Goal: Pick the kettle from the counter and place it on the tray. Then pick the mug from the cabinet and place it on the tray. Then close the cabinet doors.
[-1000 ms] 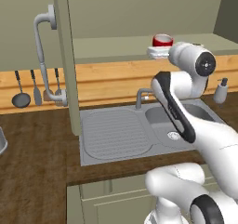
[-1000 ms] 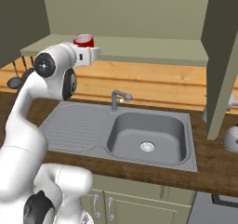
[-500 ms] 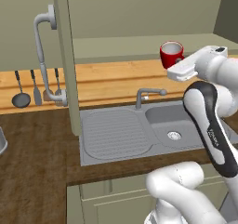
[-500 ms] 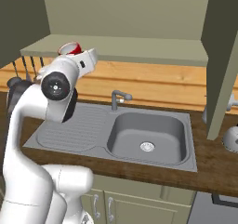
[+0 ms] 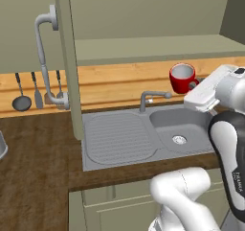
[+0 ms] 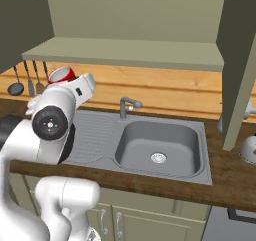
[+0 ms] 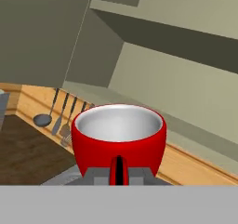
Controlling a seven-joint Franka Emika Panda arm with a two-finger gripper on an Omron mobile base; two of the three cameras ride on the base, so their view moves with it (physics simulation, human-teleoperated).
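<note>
The gripper (image 7: 119,175) is clamped on the handle of the red mug (image 5: 182,77), which hangs upright in the air above the sink (image 5: 182,124), below and clear of the cabinet (image 6: 125,52) shelf. In the left base view the mug sits at about two o'clock, with the open cabinet doors (image 5: 67,62) at ten o'clock. Judging by this, the mug is out of the cabinet; setting it down and shutting the doors remain.

Bright red mug (image 7: 119,141) with white inside, upright, handle clamped in dark gripper (image 7: 119,174); hanging dark utensils (image 7: 59,116) left of mug, olive cabinet (image 7: 158,42) above.
</note>
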